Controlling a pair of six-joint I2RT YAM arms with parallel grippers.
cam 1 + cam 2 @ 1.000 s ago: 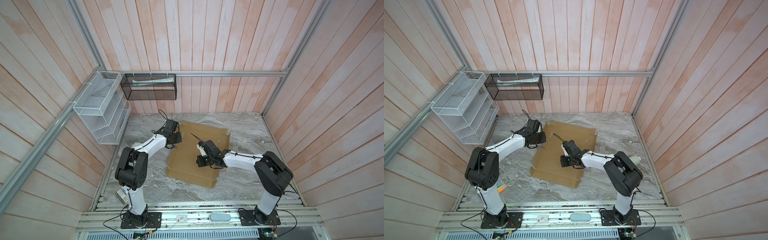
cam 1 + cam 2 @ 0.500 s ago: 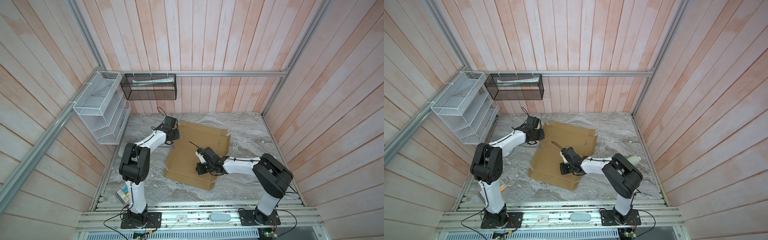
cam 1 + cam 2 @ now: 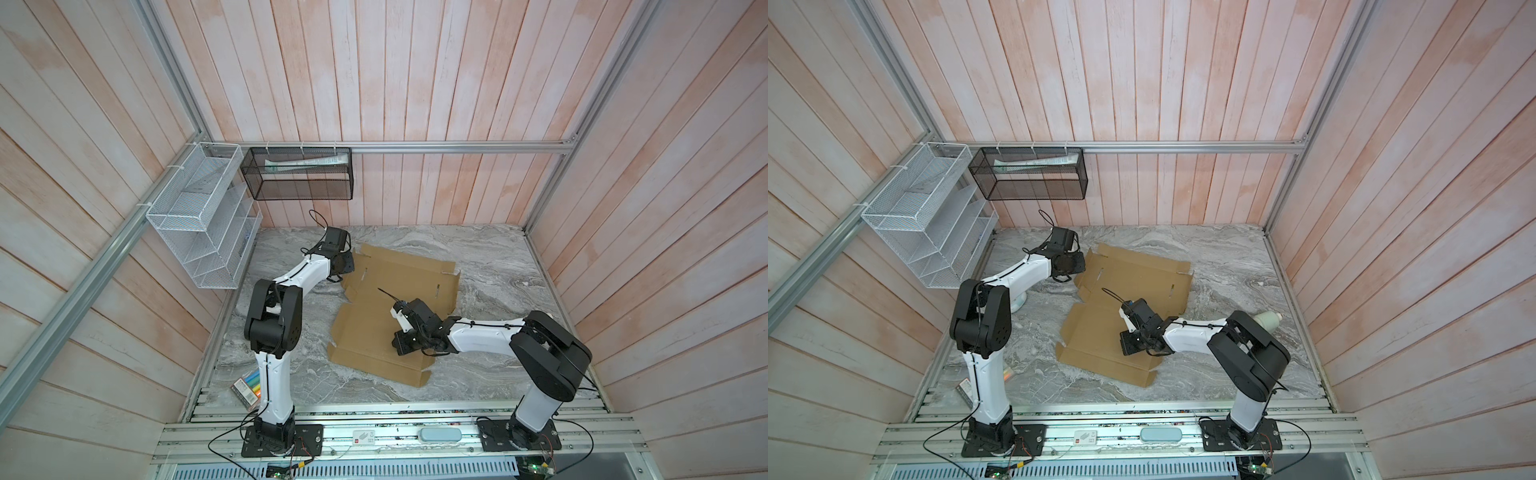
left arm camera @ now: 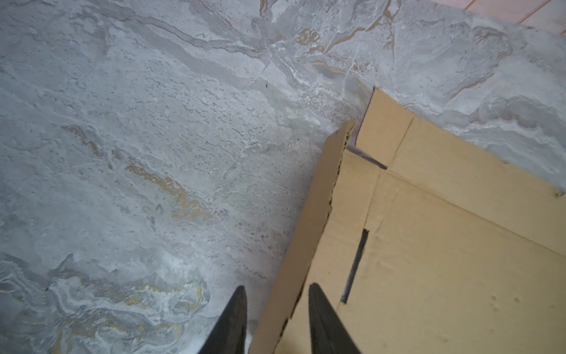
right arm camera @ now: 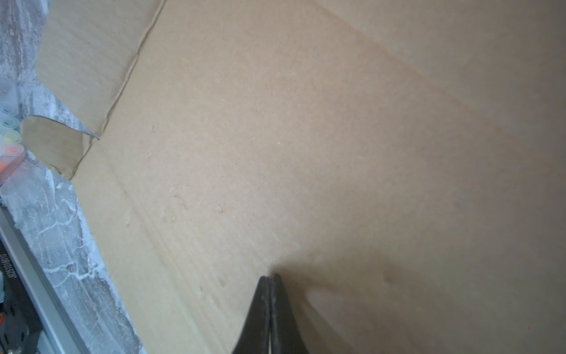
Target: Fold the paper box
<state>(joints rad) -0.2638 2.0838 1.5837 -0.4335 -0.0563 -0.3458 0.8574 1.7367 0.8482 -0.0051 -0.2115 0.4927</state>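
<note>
Parted on the left tool [image 4: 275, 294]: fingers [image 4: 235, 318] astride a raised edge flap of the paper box [image 3: 405, 276], a gap showing on either side. Pressed together on the right tool [image 5: 269, 277], tips touching a flat panel of the box. Lying unfolded on the table [image 3: 494, 266] beneath the right tool, reaching across to the left one.

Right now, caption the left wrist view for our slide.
Open left pincer straddles a raised flap of the paper box.
</note>
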